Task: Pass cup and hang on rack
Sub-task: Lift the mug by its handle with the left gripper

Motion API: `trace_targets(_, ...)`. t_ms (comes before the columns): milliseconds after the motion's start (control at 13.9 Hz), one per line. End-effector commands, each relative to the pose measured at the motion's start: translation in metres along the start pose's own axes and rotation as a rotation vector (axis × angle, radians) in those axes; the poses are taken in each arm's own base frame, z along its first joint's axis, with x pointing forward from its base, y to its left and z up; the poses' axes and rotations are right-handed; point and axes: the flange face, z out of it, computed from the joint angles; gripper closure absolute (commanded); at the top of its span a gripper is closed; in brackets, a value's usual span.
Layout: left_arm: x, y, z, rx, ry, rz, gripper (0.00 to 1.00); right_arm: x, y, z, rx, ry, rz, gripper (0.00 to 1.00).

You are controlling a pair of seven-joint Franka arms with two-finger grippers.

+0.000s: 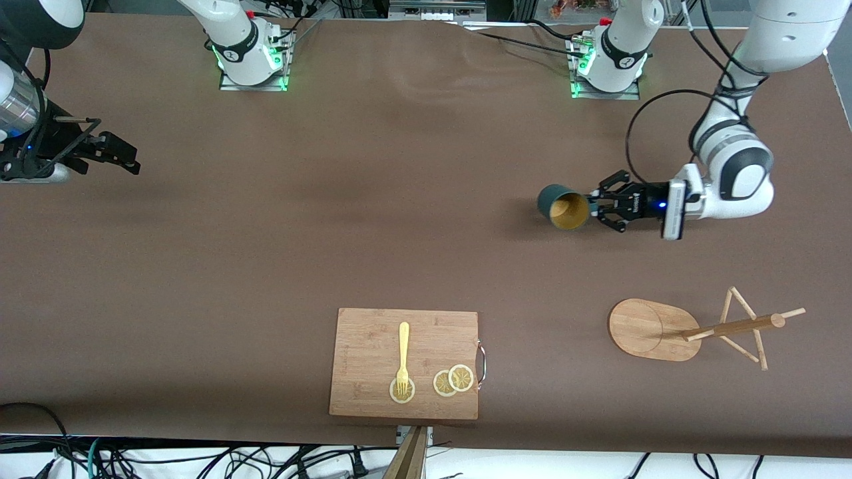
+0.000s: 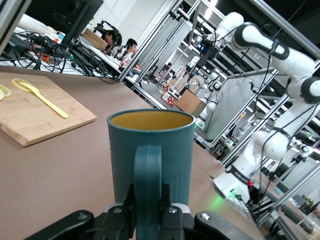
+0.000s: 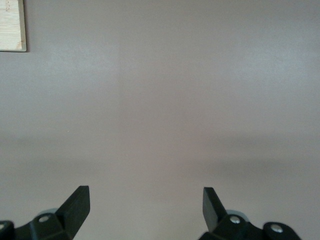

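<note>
The dark teal ribbed cup (image 1: 562,206) with a yellow inside is held up over the table toward the left arm's end, its mouth turned toward the front camera. My left gripper (image 1: 594,205) is shut on the cup's handle; the left wrist view shows the cup (image 2: 150,145) with the handle clamped in the left gripper (image 2: 148,202). The wooden rack (image 1: 692,328), with an oval base, a post and thin pegs, sits nearer the front camera than the cup. My right gripper (image 1: 123,156) is open and empty over the right arm's end of the table; it also shows in the right wrist view (image 3: 145,202).
A bamboo cutting board (image 1: 373,346) lies near the table's front edge, with a yellow fork (image 1: 403,356) and lemon slices (image 1: 452,380) on it. It also shows in the left wrist view (image 2: 30,120), and its corner shows in the right wrist view (image 3: 11,25).
</note>
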Motion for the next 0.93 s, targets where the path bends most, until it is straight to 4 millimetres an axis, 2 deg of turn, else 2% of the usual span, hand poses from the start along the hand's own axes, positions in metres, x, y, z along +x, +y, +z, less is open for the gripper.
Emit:
trace_targets(0,-0.001,0.02,-0.03,-0.03,0.006,-0.053,1.0,0.0,0.001,-0.003,0.005,0.0,-0.007,0.0)
trace_targets(215,-0.009,0.029,-0.074,-0.023,0.047,-0.128,1.0,0.0,0.001,-0.004,0.004,0.001,-0.008,0.0)
trace_targets(430,-0.015,0.038,-0.12,0.013,0.119,-0.292,1.0,0.0,0.001,-0.003,0.005,0.0,-0.01,0.0)
trace_targets(645,-0.009,0.042,-0.152,0.042,0.202,-0.481,1.0,0.0,0.001,-0.003,0.005,0.0,-0.01,0.0)
trace_targets(860,-0.011,0.04,-0.168,0.019,0.308,-0.651,1.0,0.0,0.001,-0.003,0.005,0.0,-0.013,0.0)
